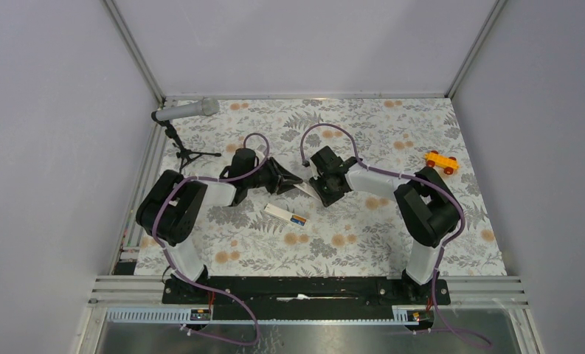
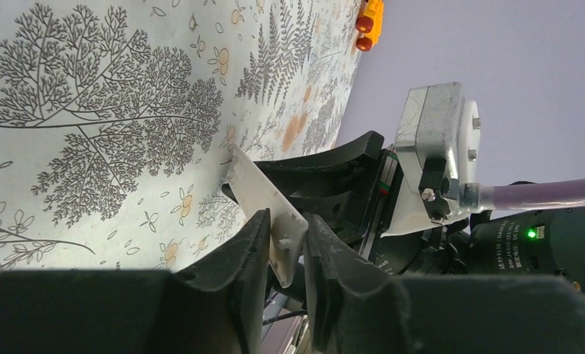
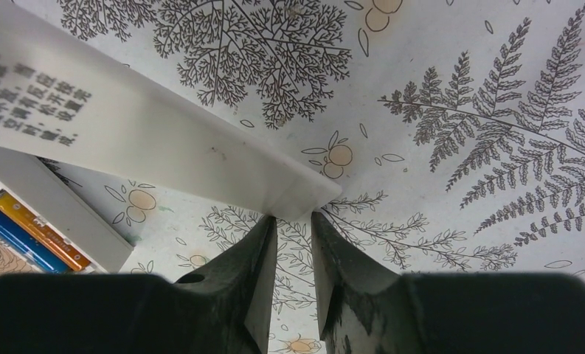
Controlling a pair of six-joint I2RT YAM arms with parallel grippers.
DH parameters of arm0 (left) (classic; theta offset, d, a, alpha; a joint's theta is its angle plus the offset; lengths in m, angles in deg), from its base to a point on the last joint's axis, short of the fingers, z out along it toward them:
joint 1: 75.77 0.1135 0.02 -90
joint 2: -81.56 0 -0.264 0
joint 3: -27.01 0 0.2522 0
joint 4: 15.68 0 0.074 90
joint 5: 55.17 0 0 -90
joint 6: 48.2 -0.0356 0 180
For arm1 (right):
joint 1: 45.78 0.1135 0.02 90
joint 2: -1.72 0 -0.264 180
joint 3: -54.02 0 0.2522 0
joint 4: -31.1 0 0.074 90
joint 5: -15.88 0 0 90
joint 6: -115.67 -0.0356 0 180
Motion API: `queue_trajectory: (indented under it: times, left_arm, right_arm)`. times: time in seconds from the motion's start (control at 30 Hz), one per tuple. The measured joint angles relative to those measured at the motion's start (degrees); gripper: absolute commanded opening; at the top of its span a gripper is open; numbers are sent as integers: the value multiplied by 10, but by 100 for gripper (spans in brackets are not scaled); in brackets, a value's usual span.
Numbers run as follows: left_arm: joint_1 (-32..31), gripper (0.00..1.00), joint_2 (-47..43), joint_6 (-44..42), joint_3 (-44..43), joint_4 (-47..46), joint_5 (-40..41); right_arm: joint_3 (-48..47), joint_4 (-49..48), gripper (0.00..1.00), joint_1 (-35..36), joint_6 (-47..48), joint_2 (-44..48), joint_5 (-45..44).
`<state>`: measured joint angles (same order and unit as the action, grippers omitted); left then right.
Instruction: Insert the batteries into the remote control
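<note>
Two batteries in white remote, fern-print tablecloth, grey walls

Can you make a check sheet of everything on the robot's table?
Surface: floral cloth, lying flat.
Job's things: remote control lying flat, batteries in its slot; white cover held between the arms.
Clutter: toy car; microphone on a tripod.
Grippers: left gripper pinches the cover; right gripper is at its other end, grip unclear.
Cables: purple cable on each arm.
Surroundings: grey walls.
</note>
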<state>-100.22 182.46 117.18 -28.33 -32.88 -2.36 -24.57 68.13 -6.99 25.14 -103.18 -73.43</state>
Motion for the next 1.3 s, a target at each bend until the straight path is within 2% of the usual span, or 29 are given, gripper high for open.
queue_trajectory:
  times: [0.17,0.23,0.27,0.37,0.43,0.53,0.63,0.8,0.9,1.17,1.3]
  left_arm:
    - [2,0,0,-21,-3,14,5]
    - [3,0,0,-37,-6,27,10]
    - [4,0,0,-49,-9,37,13]
    - [5,0,-2,-84,-17,73,22]
    - [5,0,-8,-110,-21,103,26]
    - [7,0,-35,-150,-21,153,25]
    - [14,0,-74,-184,-21,188,11]
    - [42,0,-150,-205,-9,211,-32]
    - [57,0,-212,-189,18,210,-52]
    - [60,0,-369,-101,74,186,-65]
    - [60,0,-382,-56,76,155,-76]
  right_arm:
    - [6,-9,33,0,0,4,0]
    - [10,-13,37,0,-3,7,1]
    - [13,-16,42,0,-5,9,2]
    - [19,-22,67,1,-15,15,5]
    - [25,-23,81,2,-27,23,9]
    - [41,-3,93,0,-49,56,22]
    - [68,16,99,-9,-83,139,49]
    - [108,5,100,-48,-183,329,111]
    - [131,-28,99,-61,-266,406,141]
    - [227,-136,98,-62,-481,448,178]
    - [267,-217,80,-62,-538,448,217]
